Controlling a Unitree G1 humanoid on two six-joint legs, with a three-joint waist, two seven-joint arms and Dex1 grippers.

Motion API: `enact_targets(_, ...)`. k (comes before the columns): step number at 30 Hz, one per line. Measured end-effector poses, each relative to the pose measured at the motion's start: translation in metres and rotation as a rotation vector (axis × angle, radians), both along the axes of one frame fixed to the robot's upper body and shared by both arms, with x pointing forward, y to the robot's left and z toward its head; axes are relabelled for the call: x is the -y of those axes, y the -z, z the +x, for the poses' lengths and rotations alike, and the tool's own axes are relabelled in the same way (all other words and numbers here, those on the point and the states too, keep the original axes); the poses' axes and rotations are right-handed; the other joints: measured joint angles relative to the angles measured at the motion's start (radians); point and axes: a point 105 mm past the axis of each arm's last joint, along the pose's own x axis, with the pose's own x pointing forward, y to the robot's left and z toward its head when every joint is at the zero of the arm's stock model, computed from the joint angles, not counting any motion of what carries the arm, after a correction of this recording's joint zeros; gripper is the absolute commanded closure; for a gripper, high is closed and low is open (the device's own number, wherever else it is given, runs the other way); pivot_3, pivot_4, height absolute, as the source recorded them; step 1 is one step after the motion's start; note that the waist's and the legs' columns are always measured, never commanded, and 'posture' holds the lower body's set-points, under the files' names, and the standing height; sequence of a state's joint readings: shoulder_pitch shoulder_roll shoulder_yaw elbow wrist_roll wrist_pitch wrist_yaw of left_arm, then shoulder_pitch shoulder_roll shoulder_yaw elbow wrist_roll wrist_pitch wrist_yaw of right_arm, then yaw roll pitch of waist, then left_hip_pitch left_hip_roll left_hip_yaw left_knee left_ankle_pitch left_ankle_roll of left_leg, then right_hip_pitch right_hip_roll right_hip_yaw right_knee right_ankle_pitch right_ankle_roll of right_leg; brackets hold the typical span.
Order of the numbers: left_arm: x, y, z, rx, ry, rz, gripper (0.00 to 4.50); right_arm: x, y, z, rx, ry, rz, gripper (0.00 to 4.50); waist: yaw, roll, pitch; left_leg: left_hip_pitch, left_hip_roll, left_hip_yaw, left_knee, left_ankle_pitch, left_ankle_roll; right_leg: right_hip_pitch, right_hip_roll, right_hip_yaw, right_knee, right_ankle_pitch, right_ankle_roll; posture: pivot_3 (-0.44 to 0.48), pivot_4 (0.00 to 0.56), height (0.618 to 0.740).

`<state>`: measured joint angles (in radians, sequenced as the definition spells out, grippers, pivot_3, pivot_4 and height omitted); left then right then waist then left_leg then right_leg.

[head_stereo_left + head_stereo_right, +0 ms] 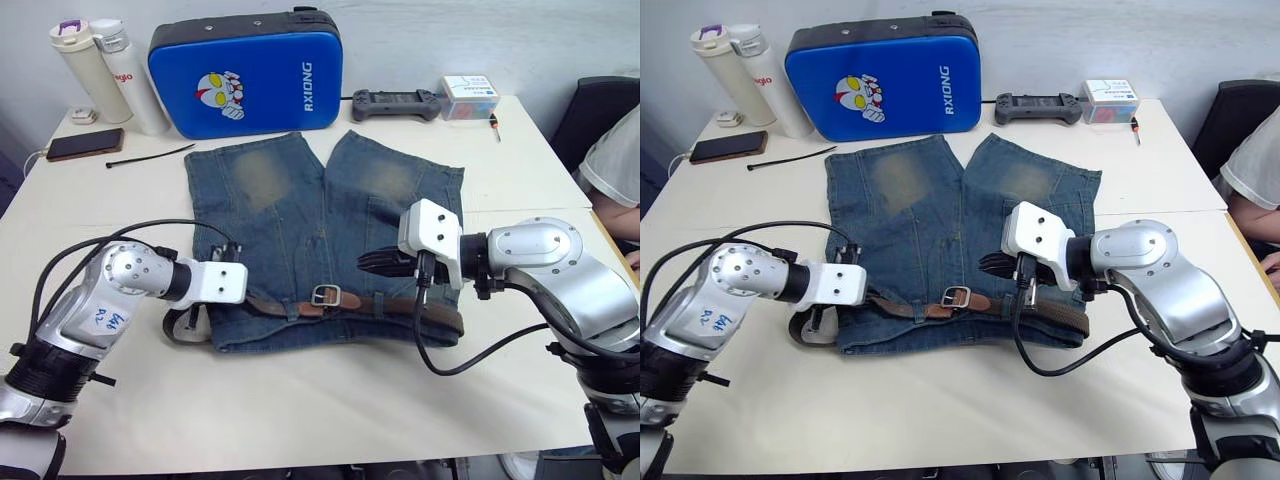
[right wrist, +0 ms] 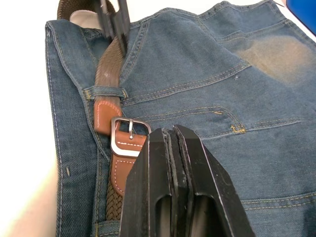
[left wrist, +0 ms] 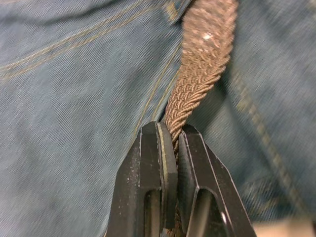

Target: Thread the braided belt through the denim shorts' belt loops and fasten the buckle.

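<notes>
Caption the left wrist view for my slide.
Left gripper shut on the braided belt over the denim shorts.

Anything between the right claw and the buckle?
Nothing visible. The right claw hangs shut just beside the buckle, over bare denim shorts. The buckle lies exposed on the waistband, the braided belt running through a belt loop beyond it.

Both arms are silver-grey metal with rounded joint housings and white boxy wrist blocks. Black cables loop along each arm. The left arm carries a white label with blue handwriting. Each tool, left and right, has two black fingers.
</notes>
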<state>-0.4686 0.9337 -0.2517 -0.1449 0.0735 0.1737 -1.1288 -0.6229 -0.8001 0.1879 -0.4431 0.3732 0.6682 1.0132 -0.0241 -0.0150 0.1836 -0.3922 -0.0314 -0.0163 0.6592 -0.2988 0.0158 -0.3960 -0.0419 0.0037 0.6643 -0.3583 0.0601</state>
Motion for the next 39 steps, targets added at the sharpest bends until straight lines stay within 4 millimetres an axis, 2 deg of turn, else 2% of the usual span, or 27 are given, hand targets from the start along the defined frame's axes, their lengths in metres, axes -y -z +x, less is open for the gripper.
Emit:
enact_targets(9,0.013,0.006,0.001,0.005,0.006,-0.015,4.42,-0.005,-0.009,-0.002,0.015,0.000,-0.008,4.50,0.011,0.000,0.000,0.000,0.000,0.000,0.002,0.000,0.000,0.000,0.000,0.000,0.000,0.000,0.000,0.000,0.150,0.740)
enact_targets(13,0.012,0.007,-0.007,-0.094,-0.036,-0.063,2.99,-0.008,-0.008,-0.005,0.001,-0.017,-0.021,4.50,0.021,0.000,0.000,0.000,0.000,0.000,0.002,0.000,0.000,0.000,0.000,0.000,0.000,0.000,0.000,0.000,0.150,0.740)
enact_targets(15,0.007,0.004,-0.016,-0.170,-0.058,-0.084,2.03,-0.010,-0.006,-0.006,-0.009,-0.029,-0.029,4.50,0.019,0.000,0.000,0.000,0.000,0.000,0.002,0.000,0.000,0.000,0.000,0.000,0.000,0.000,0.000,0.000,0.150,0.740)
enact_targets(18,-0.002,-0.012,-0.023,-0.234,-0.102,-0.131,0.74,-0.011,-0.002,-0.008,-0.025,-0.046,-0.042,4.50,0.020,0.000,0.000,0.000,0.000,0.000,0.002,0.000,0.000,0.000,0.000,0.000,0.000,0.000,0.000,0.000,0.150,0.740)
enact_targets(19,-0.004,-0.018,-0.025,-0.256,-0.120,-0.165,0.15,-0.011,0.000,-0.010,-0.031,-0.054,-0.048,4.50,0.021,0.000,0.000,0.000,0.000,0.000,0.002,0.000,0.000,0.000,0.000,0.000,0.000,0.000,0.000,0.000,0.150,0.740)
enact_targets(20,-0.004,-0.023,-0.026,-0.270,-0.128,-0.188,0.02,-0.011,0.002,-0.011,-0.036,-0.057,-0.055,4.50,0.021,0.000,0.000,0.000,0.000,-0.001,0.002,0.000,0.000,0.000,0.000,0.000,0.000,0.000,0.000,0.000,0.150,0.740)
enact_targets(24,-0.002,-0.047,-0.024,-0.290,-0.160,-0.288,0.02,-0.012,0.014,-0.016,-0.061,-0.080,-0.089,4.50,0.023,0.000,0.000,0.000,0.000,-0.001,0.003,0.000,0.000,0.001,0.000,0.000,0.000,0.000,0.000,0.000,0.150,0.740)
enact_targets(30,0.005,-0.060,-0.016,-0.268,-0.193,-0.341,0.02,-0.011,0.031,-0.013,-0.005,-0.097,-0.160,4.50,0.020,0.000,0.000,0.000,0.000,0.000,0.003,0.000,0.000,0.001,0.000,0.000,0.000,0.000,0.000,0.000,0.150,0.740)
enact_targets(36,0.010,-0.051,-0.015,-0.322,-0.229,-0.320,0.02,-0.019,0.064,-0.012,0.106,-0.198,-0.292,4.50,0.017,0.000,0.000,0.000,0.000,0.000,0.003,0.002,-0.003,0.000,0.001,0.000,0.001,0.000,0.000,0.000,0.150,0.740)
enact_targets(39,0.010,-0.049,-0.016,-0.327,-0.231,-0.303,0.00,-0.026,0.072,-0.013,0.130,-0.242,-0.294,3.54,0.018,0.000,0.000,0.000,0.000,0.000,0.004,0.002,-0.004,0.000,0.001,0.000,0.002,0.000,0.000,0.000,0.150,0.740)
